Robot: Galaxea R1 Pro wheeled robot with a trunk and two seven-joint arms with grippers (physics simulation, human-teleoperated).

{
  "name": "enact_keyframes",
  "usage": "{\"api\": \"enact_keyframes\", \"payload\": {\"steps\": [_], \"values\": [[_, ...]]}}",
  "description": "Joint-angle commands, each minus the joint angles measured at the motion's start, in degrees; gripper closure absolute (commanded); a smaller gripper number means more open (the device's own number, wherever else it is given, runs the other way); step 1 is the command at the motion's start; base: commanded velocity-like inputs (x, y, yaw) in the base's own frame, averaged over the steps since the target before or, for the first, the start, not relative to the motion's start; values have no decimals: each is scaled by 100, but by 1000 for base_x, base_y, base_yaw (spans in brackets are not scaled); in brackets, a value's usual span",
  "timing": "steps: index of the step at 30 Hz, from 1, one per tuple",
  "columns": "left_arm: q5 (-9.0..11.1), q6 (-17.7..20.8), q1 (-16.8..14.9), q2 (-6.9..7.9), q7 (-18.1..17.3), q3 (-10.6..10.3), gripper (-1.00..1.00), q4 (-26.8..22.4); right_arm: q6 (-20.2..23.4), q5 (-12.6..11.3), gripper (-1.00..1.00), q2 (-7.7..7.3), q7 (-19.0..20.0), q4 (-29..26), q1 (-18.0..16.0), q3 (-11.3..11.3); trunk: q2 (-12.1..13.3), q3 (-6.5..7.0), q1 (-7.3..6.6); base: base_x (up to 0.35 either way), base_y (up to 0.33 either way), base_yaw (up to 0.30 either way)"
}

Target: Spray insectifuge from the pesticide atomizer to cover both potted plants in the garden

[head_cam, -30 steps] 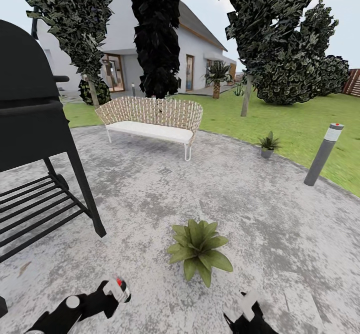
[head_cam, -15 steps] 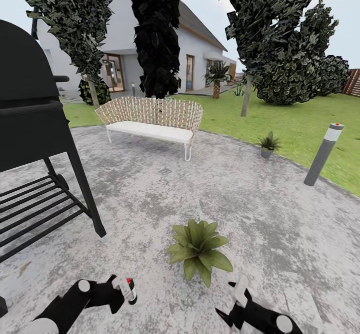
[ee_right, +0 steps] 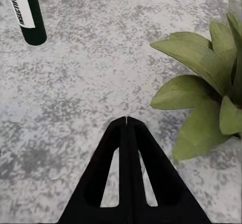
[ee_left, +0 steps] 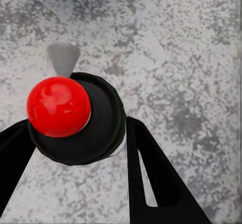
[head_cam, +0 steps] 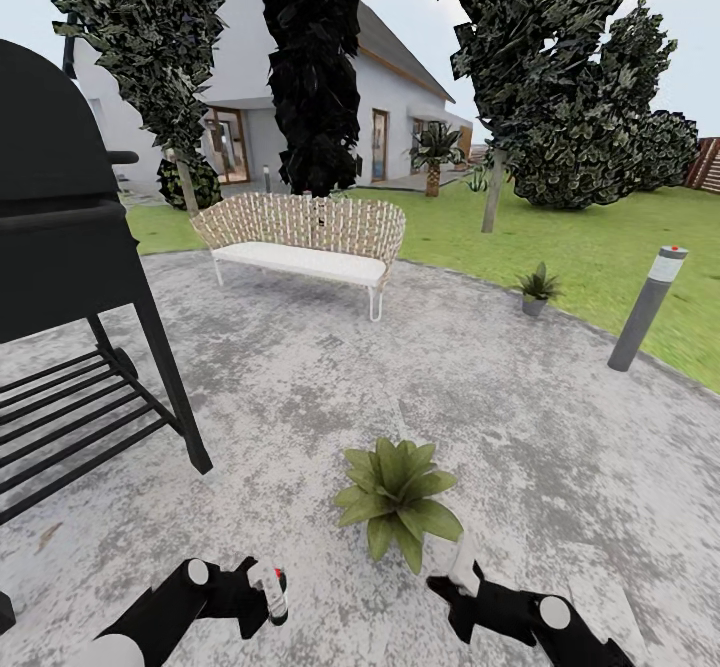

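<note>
My left gripper (head_cam: 266, 595) is shut on the pesticide atomizer (head_cam: 273, 589), held about upright low over the stone patio, left of the near potted plant (head_cam: 398, 497). In the left wrist view the atomizer (ee_left: 96, 128) shows from above, with its red knob and dark round top between the black fingers (ee_left: 151, 173). In the right wrist view its dark body and white label (ee_right: 27, 12) stand at the top left, well left of the near plant's leaves (ee_right: 201, 90). My right gripper (head_cam: 462, 559) is shut on nothing, just right of that plant. The second potted plant (head_cam: 537, 290) sits at the patio's far right edge.
A black grill (head_cam: 70, 277) with a slatted shelf stands at the left. A wicker bench (head_cam: 305, 242) is at the patio's back, and a grey bollard light (head_cam: 648, 307) on the right by the lawn (head_cam: 600, 247). Trees and a house lie beyond.
My left gripper has carried the atomizer to the right, toward the near plant. My right gripper has moved left and forward, up to the plant's right side.
</note>
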Motion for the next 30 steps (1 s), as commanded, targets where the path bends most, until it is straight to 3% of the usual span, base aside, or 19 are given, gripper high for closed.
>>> {"api": "enact_keyframes", "payload": {"steps": [1,6,9,15,21,27,30], "values": [[-66,-28,-2,-45,-10,-13,100,-9,-33,48,100,3,-7,-4,-11,11,-2,-5,-1,0,0,0],[-236,-12,-2,-228,-10,-164,100,-5,-31,56,100,170,1,2,-38,22,-2,-5,-1,0,0,0],[-368,-10,-2,-418,-10,-237,100,-4,-27,59,100,290,2,3,-41,23,-2,-5,-1,0,0,0],[-650,-11,-2,-516,-10,-275,100,-35,-25,75,100,514,3,11,-50,30,-2,-5,-1,0,0,0],[-707,-16,-2,-638,-17,-298,100,-171,340,460,100,754,14,1,-56,31,-2,-5,-1,0,0,0],[-1083,-10,-2,-849,-11,-297,100,-188,518,551,100,824,19,-61,-92,24,-2,-5,-1,0,0,0],[-1159,-9,-2,-924,-10,-297,100,-188,526,555,100,838,19,-73,-94,24,-2,-5,-1,0,0,0]]}}
